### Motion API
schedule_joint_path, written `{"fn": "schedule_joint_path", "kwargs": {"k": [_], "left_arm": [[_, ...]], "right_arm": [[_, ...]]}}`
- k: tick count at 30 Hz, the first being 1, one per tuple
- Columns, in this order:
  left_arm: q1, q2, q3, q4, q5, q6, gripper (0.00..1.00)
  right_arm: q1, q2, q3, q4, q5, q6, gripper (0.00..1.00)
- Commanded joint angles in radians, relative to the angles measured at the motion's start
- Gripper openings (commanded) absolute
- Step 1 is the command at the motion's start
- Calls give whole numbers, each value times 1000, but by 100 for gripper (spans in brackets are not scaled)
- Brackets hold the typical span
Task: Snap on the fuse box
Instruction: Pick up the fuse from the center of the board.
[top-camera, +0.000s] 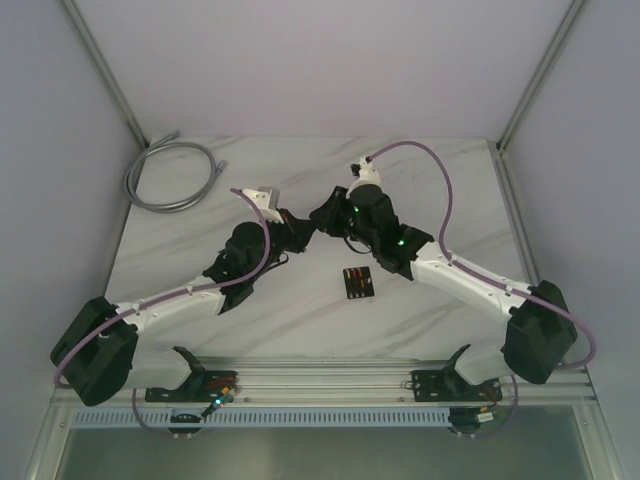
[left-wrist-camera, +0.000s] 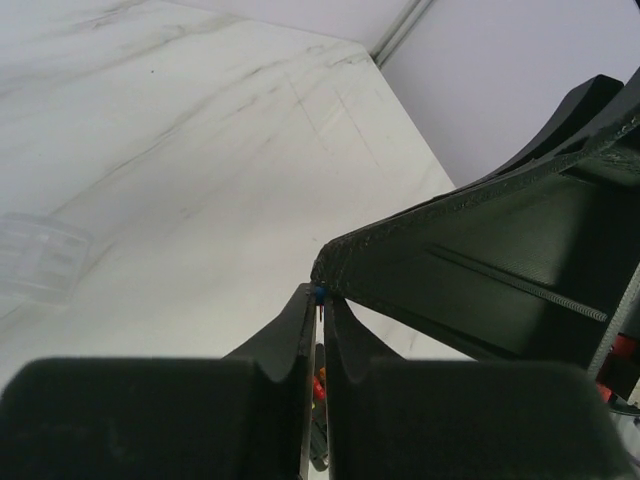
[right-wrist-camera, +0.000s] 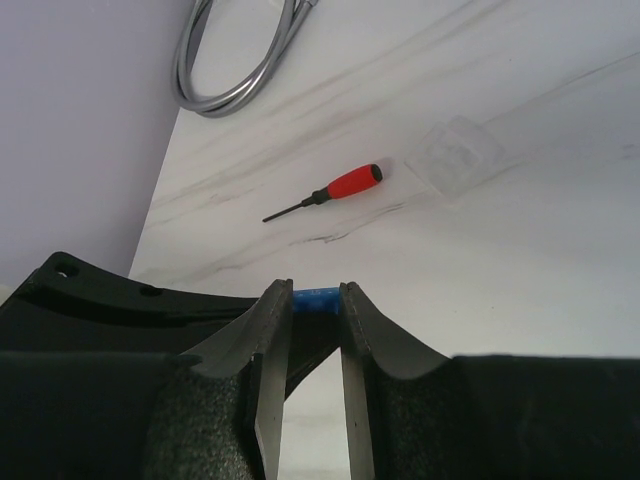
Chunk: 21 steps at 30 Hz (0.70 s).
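- Jaws of the left gripper stood at a narrow slit, pinching a tiny blue fuse at their tips.
- Jaws of the right gripper clamped the same blue fuse, tip to tip with the left.
- Further right, the fuse box lay flat on the table, apart from both grippers.

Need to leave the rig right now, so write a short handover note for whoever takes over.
Right tool: shut on a small blue piece.
Left tool: closed on the same piece, tip to tip.
Fuse box: flat on the table by the right arm, ungripped, uncovered.
Clear cover: on the table beside the red-handled screwdriver, apart from the box.
Done: nothing snapped on.
Left: probably settle the blue piece, then fetch the cover and snap it on.
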Motion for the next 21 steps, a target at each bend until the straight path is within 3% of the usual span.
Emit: {"fn": "schedule_joint_path", "kwargs": {"k": [1,4,11,21], "left_arm": [[-3,0,31,34,-8,7,6],[-3,-7,28,10,-5,21,0],[3,-74,12,-55,67,127,0],[42,-211,66,-167,417,295,0]], "right_arm": [[10,-33,-31,47,25,15,19],[10,-42,-36,53,24,1,22],[-18,-113,-25,43,-41,-163,46],[-185,-287,29,-80,-618,-616,48]]}}
